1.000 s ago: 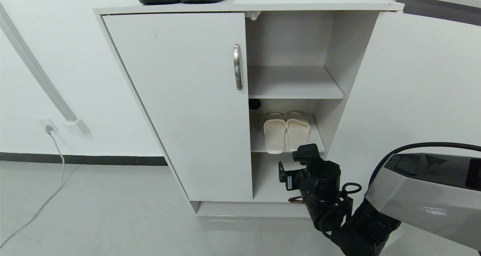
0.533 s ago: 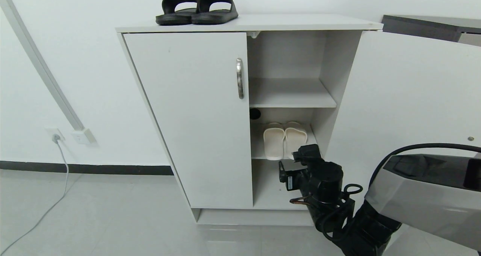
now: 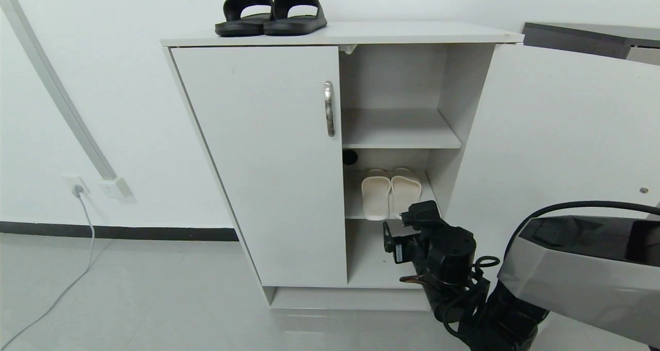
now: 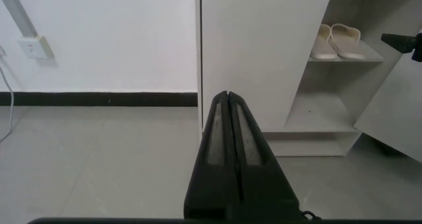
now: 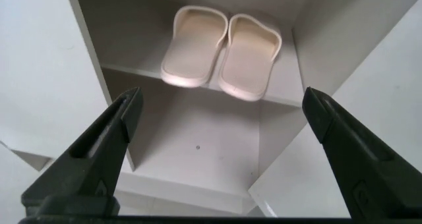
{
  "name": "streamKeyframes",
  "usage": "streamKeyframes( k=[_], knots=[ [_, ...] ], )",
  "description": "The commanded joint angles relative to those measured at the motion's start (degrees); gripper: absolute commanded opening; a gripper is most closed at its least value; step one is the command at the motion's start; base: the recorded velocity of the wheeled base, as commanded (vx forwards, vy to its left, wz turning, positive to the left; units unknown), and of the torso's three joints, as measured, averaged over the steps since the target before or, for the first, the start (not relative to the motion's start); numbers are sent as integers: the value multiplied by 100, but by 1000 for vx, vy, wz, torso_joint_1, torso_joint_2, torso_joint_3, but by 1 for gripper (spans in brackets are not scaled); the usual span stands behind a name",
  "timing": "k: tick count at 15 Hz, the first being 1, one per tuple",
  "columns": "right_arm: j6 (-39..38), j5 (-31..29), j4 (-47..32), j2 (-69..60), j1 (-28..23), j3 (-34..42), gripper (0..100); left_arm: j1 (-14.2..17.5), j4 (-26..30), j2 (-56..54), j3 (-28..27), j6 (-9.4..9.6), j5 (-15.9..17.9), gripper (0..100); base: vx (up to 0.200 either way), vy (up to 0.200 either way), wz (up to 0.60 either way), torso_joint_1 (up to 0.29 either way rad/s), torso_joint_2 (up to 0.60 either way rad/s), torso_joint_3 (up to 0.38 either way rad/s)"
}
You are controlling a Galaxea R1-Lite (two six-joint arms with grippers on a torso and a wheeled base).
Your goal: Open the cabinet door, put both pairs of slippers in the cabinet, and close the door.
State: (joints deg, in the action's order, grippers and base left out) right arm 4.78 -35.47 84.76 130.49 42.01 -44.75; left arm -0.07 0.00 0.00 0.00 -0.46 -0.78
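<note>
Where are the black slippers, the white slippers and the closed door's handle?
black slippers (image 3: 270, 21), head view, where the two soles meet.
white slippers (image 5: 221, 53), right wrist view, where the pair touch.
door handle (image 3: 328, 109), head view, middle of the metal bar.

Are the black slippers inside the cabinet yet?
No, the black slippers sit side by side on top of the cabinet, outside it.

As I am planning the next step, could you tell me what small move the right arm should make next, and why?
Probably raise the right gripper toward the black slippers on the cabinet top. The white slippers already sit on the middle shelf, the right door stands open, and the gripper hangs open and empty, low before the bottom compartment.
</note>
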Motion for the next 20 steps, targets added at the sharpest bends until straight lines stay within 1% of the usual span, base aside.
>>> streamKeyframes(
  k=[1, 6, 17, 19, 20],
  knots=[
    [85, 5, 120, 144, 9, 45, 100, -1, 0, 9, 0, 2, -1, 0, 0, 0, 0, 0, 0, 0],
    [111, 155, 251, 152, 27, 107, 100, -1, 0, 9, 0, -6, 8, 0, 0, 0, 0, 0, 0, 0],
    [120, 243, 427, 161, 27, 204, 100, 7, 0, 9, 0, -6, 16, 0, 0, 200, 0, 4, 1, 1],
    [120, 357, 462, 161, 18, 265, 100, -1, 0, 9, 0, -6, 16, 0, 0, 200, 0, 5, 0, 0],
    [120, 550, 515, 161, 9, 327, 100, -1, 0, 9, 0, -6, 16, 0, 0, 200, 0, 7, 12, 2]
  ],
)
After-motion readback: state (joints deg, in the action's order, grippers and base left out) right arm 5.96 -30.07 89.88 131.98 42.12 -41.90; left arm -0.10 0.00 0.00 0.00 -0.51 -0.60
